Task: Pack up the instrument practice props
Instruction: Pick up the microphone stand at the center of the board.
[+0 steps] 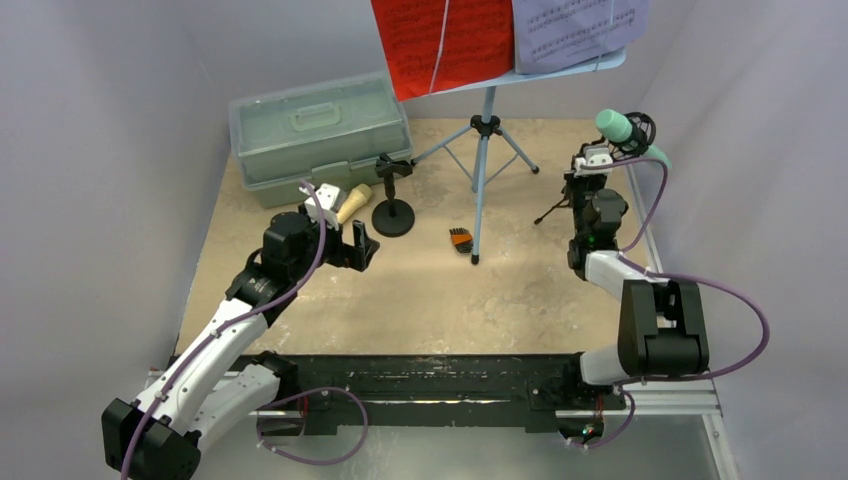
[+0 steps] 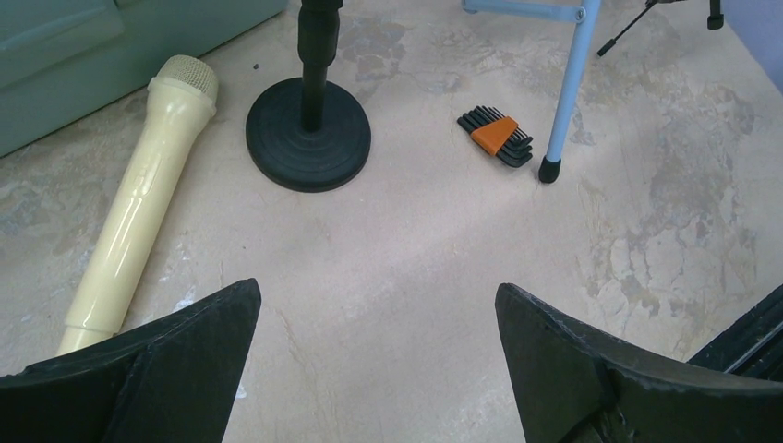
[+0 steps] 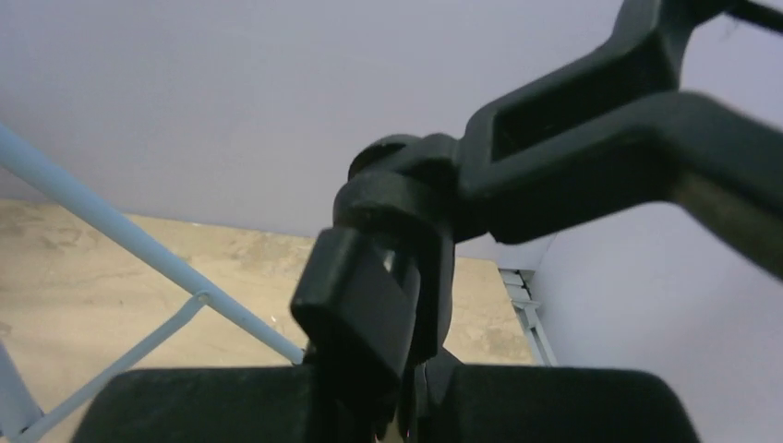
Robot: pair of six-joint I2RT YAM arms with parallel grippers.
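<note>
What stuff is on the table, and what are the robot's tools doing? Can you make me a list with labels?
left tool: open, empty
right tool: shut on tripod holder
tan microphone: lying flat beside green case
teal microphone: in tripod holder's ring
round-base holder: standing, empty
music rack: standing, holding red sheet and purple sheet
green case: lid closed
</note>
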